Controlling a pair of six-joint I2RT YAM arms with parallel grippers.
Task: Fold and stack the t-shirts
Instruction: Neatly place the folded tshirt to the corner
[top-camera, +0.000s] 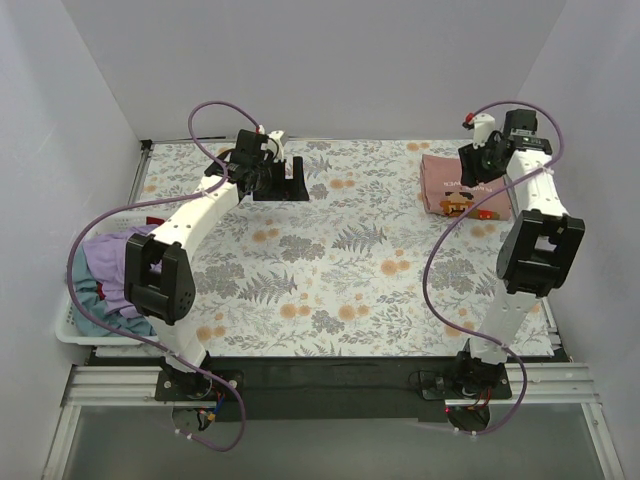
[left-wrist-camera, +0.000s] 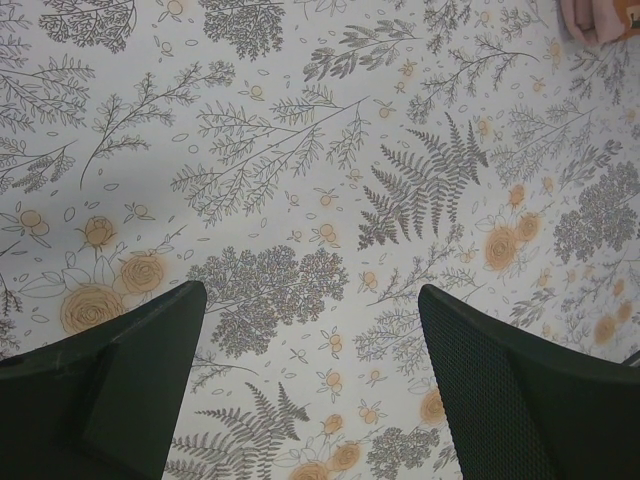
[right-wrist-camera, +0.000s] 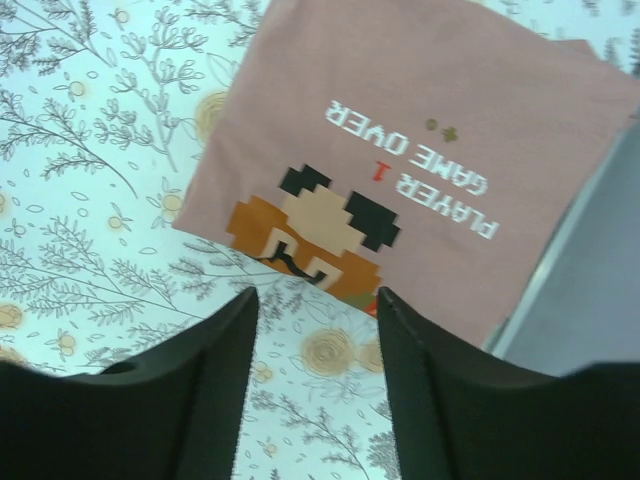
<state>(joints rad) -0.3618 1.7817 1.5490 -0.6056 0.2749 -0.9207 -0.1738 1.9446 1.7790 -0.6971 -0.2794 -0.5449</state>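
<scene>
Surface: a table under a floral tablecloth (top-camera: 330, 290), closed in by plain white walls (top-camera: 330, 60).

Left edge, lower left of the top view: a white basket (top-camera: 68, 328) holds 2 unfolded shirts in a heap, the lavender shirt (top-camera: 105, 262) above and the teal shirt (top-camera: 100, 312) beneath. The heap shows no clear long axis.

Upper left of centre: the left gripper (top-camera: 285, 180) hangs over bare tablecloth. Its wrist view shows the jaws spread wide, with only the floral print between them. It holds nothing.

Upper right: 1 pink shirt (top-camera: 440, 185) lies folded flat on the tablecloth, printed side up, with its longer side running left to right in the top view. The right gripper (top-camera: 482, 160) is above it. In the right wrist view the jaws stand parted with a moderate gap and nothing in it, and the shirt lies just beyond the fingertips (right-wrist-camera: 240, 310).

Assessment: 1 shirt appears finished and 2 are not yet folded. The deciding relation is that the basket lies down and to the left of the left gripper, well apart from it and beside that arm's own elbow. The left arm is plainly the nearer of the 2.
</scene>
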